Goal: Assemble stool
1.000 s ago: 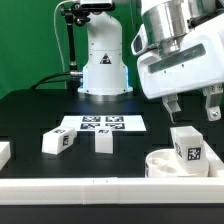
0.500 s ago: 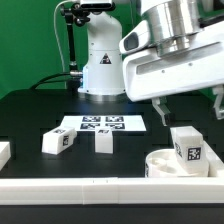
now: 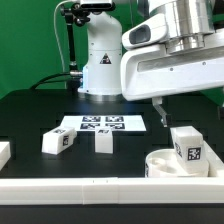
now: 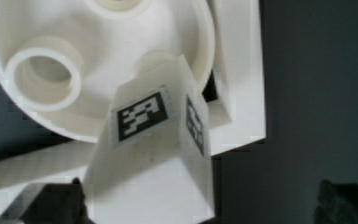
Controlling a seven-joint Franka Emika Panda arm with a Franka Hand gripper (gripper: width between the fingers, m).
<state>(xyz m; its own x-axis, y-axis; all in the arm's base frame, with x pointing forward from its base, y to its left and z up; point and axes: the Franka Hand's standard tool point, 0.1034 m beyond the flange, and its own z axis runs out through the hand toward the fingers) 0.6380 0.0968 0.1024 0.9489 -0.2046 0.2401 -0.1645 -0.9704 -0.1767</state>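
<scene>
The white round stool seat (image 3: 168, 163) lies at the front on the exterior view's right. One tagged white leg (image 3: 187, 147) stands upright on it. Two more legs lie loose on the table, one (image 3: 58, 141) on the exterior view's left and one (image 3: 103, 141) beside it. My gripper (image 3: 190, 110) hangs above the standing leg, open and empty, clear of it. In the wrist view the seat (image 4: 60, 70) with its sockets and the leg (image 4: 149, 135) lie below my gripper (image 4: 202, 208), whose dark fingertips (image 4: 48, 205) stand wide apart.
The marker board (image 3: 102, 124) lies flat behind the loose legs. A long white rail (image 3: 90, 186) runs along the front edge and shows beside the seat in the wrist view (image 4: 250, 100). A white piece (image 3: 4, 152) sits at the far left. The robot base (image 3: 103, 55) stands at the back.
My gripper has turned in place, staying open. The leg on the seat and the loose legs have not moved.
</scene>
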